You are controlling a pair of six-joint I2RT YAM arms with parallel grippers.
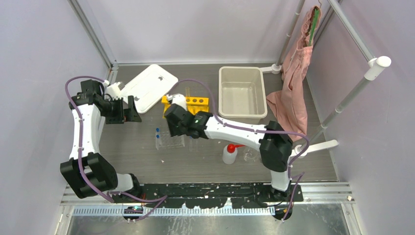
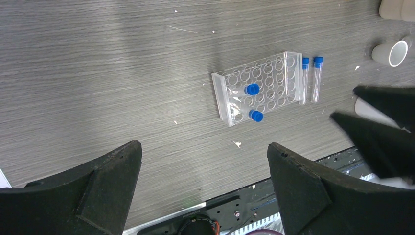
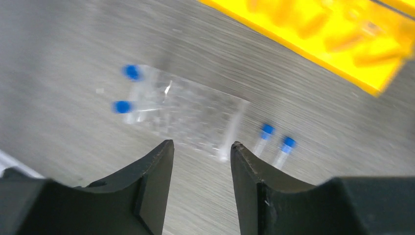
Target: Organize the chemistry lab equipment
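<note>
Right gripper (image 3: 201, 145) hangs over the clear tray (image 3: 186, 115), jaws partway apart with nothing between them. Of the four small blue-capped vials (image 2: 252, 89), two stand in the tray and two lie on the counter (image 2: 98, 73) just beside it. Yellow rack (image 1: 195, 104) sits near the tray, toward the back wall. Left gripper (image 2: 205, 188) is spread wide and empty, off to the left.

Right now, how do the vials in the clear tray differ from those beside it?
The seated vials stand in the clear tray, clear tubes showing below the blue caps; the loose vials lie flat beside it, full length visible. The seated pair sits apart; the loose pair lies side by side. All four have blue caps.
</note>
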